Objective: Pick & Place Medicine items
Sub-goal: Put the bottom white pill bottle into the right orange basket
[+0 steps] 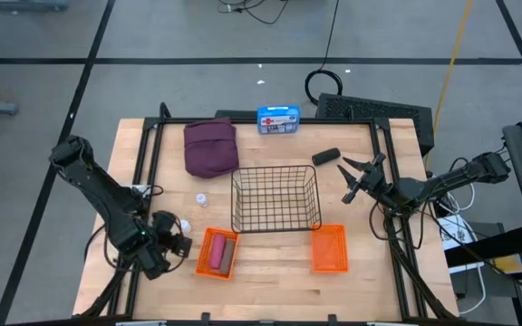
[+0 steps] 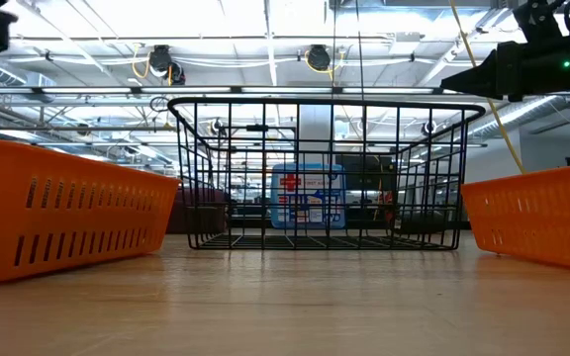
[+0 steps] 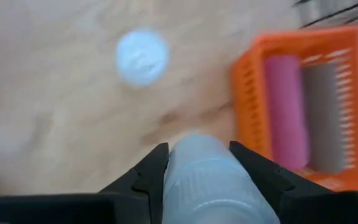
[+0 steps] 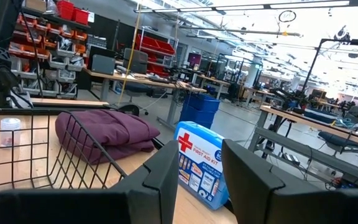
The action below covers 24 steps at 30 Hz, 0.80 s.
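High view: a wooden bench on a grey floor with dark tape lines. A wire basket stands at the bench centre; 2 orange bins sit toward the near edge, the left bin holding a pink cylinder and a grey piece, the right bin beside it. A maroon pouch and a first-aid kit lie at the far edge. 2 white bottles stand left of the basket. The left gripper sits near the near-left corner.

Low view: basket between both bins; ceiling lights and pipes behind.

Left wrist view: fingers clamped on a white bottle; another bottle stands apart on the wood.

Right wrist view: the right gripper holds nothing, jaws parted, raised beside the basket; workshop benches and shelving beyond.
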Tool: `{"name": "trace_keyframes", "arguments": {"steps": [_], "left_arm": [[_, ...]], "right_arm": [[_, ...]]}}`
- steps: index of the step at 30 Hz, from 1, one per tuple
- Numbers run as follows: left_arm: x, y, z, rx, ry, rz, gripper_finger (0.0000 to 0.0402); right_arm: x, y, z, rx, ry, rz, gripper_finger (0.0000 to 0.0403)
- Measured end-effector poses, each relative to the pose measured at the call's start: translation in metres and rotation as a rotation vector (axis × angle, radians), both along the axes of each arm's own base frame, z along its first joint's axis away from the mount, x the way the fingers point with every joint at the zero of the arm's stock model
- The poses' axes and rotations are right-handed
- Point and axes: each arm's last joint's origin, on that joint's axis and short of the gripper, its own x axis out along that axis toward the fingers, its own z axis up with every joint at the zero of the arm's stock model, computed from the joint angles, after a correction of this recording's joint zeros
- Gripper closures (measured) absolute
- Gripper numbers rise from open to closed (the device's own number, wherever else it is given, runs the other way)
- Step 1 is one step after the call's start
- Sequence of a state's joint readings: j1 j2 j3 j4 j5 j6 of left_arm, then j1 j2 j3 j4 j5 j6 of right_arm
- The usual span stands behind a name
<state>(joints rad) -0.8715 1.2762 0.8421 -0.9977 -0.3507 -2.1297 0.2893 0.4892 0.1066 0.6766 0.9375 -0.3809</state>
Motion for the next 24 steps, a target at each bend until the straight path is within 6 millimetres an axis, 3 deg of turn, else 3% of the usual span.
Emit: {"name": "trace_keyframes", "arguments": {"steps": [7, 24], "left_arm": [[0.030, 0.020, 0.018, 0.079, -0.042, -0.083, 0.0254], [0.085, 0.089, 0.024, 0.224, -0.056, -0.365, 0.0249]], "right_arm": [[0.000, 0.000, 0.000, 0.001, 0.000, 0.000, 0.0293], [0.000, 0.000, 0.000, 0.000, 0.000, 0.000, 0.0293]]}}
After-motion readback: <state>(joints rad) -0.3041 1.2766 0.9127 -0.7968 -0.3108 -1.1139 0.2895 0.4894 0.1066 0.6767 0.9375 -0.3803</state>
